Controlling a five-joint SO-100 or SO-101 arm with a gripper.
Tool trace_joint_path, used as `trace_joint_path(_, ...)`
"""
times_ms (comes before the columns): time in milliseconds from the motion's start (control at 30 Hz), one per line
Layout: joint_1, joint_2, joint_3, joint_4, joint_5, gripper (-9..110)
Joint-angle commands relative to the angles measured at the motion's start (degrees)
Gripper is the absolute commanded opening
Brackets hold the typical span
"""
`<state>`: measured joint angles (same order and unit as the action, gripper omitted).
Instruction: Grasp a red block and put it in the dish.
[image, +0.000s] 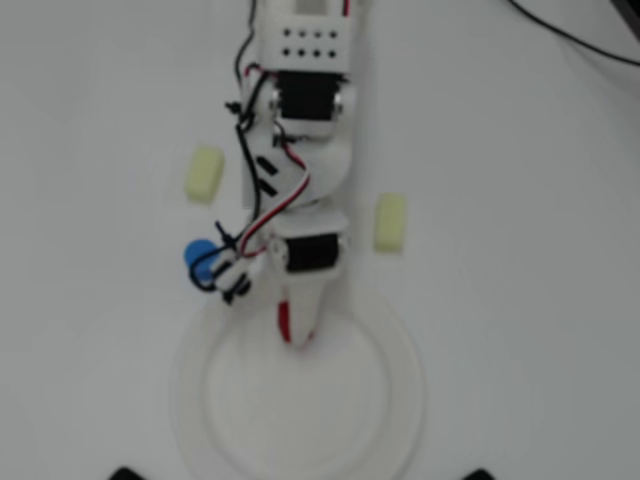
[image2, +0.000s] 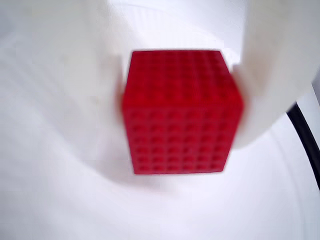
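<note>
Clamping the red block (image2: 180, 112) between two white fingers (image2: 70, 90), one pressed to each side face in the wrist view, with the gripper (image: 296, 325) closed on it. Showing on the cube a bright red plastic skin, square-faced, dimpled all over in a fine grid. Showing smooth, matte white plastic on the fingers, broad and slightly curved. Hanging over the upper inner part of the dish (image: 390, 400) in the overhead view, with only a thin red sliver of the block (image: 284, 322) visible beside the gripper. Lying near the bottom edge of the tabletop (image: 520, 250), round, white, wide-rimmed, with a smooth pale centre. Reaching from the top edge straight down the middle: white printed arm (image: 305, 150), black servo bodies, loose red, black and white wires along its left side. Flanking the arm, two pale yellow oblong blocks (image: 204, 174) (image: 390, 222), soft-edged; just beside the wrist on the left, a blue cylinder (image: 197, 254), partly behind wires.
</note>
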<state>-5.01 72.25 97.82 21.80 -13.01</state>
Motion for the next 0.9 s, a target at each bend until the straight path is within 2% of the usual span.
trace_joint_path(0,-0.3,0.7,-3.7,1.8,-1.8,0)
trace_joint_path(100,0.4,1.3,-3.7,3.3,-3.3,2)
trace_joint_path(367,1.2,4.4,-4.7,7.7,-0.4,19)
trace_joint_path(533,1.2,6.8,-5.9,11.2,-0.2,24)
trace_joint_path(867,0.3,19.3,-11.3,26.5,1.2,34)
